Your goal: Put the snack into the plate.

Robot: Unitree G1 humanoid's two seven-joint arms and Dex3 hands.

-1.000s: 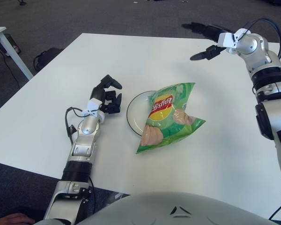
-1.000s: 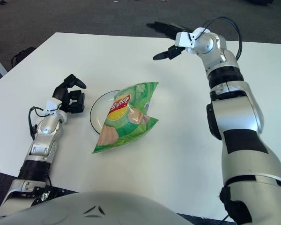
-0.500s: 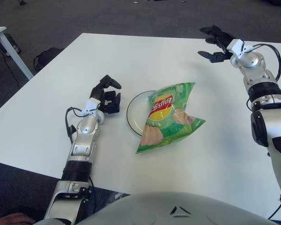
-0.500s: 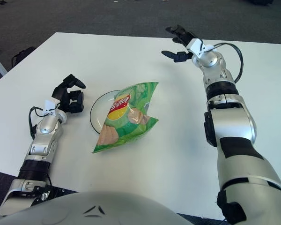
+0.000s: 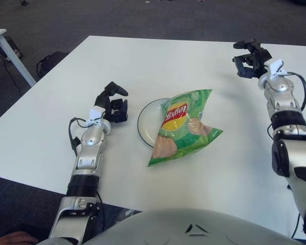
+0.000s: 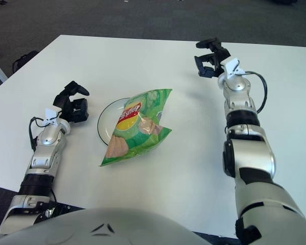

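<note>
A green chip bag (image 5: 183, 126) lies across the right side of a white plate with a dark rim (image 5: 144, 122), its lower end spilling onto the table. My left hand (image 5: 112, 102) shows just left of the plate, fingers curled, holding nothing. My right hand (image 5: 249, 57) is far to the back right of the bag, above the table, its fingers curled in and empty.
The white table (image 5: 143, 66) spreads around the plate. Its front edge runs near my body. A second white table's corner (image 5: 0, 41) and cables on the grey floor show at far left.
My right hand has swung right and toward me, away from the bag, and its spread fingers have curled in. The left hand shifted slightly left. The bag has stayed put.
</note>
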